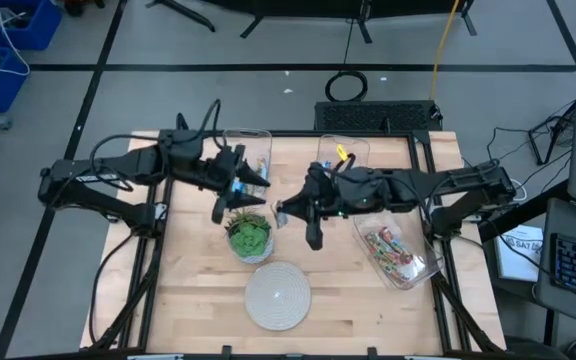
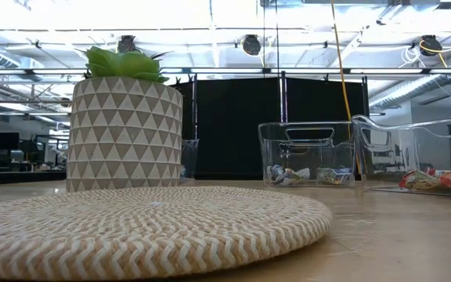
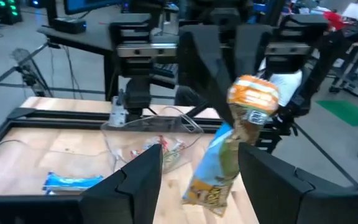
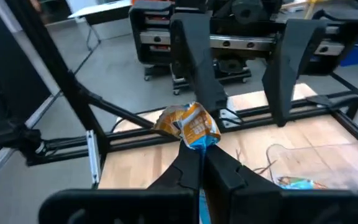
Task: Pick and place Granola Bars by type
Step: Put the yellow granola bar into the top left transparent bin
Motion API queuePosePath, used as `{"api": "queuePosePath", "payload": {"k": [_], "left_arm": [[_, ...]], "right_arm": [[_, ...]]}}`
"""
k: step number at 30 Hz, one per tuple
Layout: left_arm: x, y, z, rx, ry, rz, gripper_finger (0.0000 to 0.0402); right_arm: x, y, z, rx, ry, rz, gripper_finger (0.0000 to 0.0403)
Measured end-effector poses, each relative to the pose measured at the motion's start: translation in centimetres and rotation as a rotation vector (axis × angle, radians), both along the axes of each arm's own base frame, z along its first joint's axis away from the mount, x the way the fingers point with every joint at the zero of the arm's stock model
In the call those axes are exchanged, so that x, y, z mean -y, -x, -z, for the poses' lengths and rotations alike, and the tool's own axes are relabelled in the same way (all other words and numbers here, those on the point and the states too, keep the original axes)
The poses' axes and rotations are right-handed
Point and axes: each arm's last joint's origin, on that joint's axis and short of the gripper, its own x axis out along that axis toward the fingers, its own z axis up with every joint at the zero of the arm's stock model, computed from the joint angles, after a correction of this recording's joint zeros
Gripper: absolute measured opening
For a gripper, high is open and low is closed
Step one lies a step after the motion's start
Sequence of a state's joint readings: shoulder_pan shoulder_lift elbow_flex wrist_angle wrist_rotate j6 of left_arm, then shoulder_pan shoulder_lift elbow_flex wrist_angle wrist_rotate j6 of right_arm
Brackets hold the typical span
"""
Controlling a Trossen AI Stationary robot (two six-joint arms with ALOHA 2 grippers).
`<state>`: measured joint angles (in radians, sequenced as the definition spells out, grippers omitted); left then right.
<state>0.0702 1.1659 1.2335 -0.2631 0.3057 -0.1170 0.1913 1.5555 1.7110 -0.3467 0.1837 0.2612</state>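
A granola bar [image 3: 219, 165] in a blue wrapper with an orange end is in the air over the table's middle, near the plant. My right gripper [image 4: 205, 163] is shut on it. My left gripper [image 3: 207, 186] faces it and is open; its fingertips are still short of the bar. From above, the left gripper [image 1: 256, 182] and the right gripper [image 1: 284, 212] nearly meet tip to tip. Neither gripper appears in the low view. My right gripper pinches the bar between its two fingers, just below the crumpled orange end [image 4: 190, 126], which sticks out past the fingertips. The rest of the bar [image 3: 213, 186] hangs below the fingers, clear of the table.
A potted plant [image 1: 250, 235] stands just near of the grippers, and a round woven mat [image 1: 278, 295] lies nearer still. Clear bins stand at the far edge [image 1: 248, 145] [image 1: 343, 150], and one on the right [image 1: 398, 255] holds multicoloured bars. A blue bar [image 3: 73, 182] lies in another bin.
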Motion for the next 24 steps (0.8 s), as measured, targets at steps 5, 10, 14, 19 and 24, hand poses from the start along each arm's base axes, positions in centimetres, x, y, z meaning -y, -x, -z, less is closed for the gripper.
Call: {"api": "queuePosePath", "payload": {"k": [5, 10, 14, 19, 24], "left_arm": [[2.0, -1.6, 1.2, -0.06, 0.022, -0.004, 0.0214], [3.5, -3.9, 3.1, -0.121, 0.043, 0.002, 0.0214], [4.1, -4.7, 3.1, -0.074, 0.047, 0.024, 0.0214], [4.2, -4.7, 2.7, -0.034, 0.021, 0.034, 0.02], [3.9, -4.5, 2.6, -0.053, 0.108, 0.113, 0.011]], "right_arm": [[0.7, -0.2, -0.3, 0.036, 0.023, -0.069, 0.0], [1.4, -0.4, -0.3, 0.032, 0.064, -0.104, 0.0], [1.6, -0.4, -0.4, 0.041, 0.054, -0.123, 0.0], [1.6, -0.4, -0.4, 0.042, 0.058, -0.123, 0.0], [1.6, -0.5, -0.7, 0.079, 0.057, -0.119, 0.0]]}}
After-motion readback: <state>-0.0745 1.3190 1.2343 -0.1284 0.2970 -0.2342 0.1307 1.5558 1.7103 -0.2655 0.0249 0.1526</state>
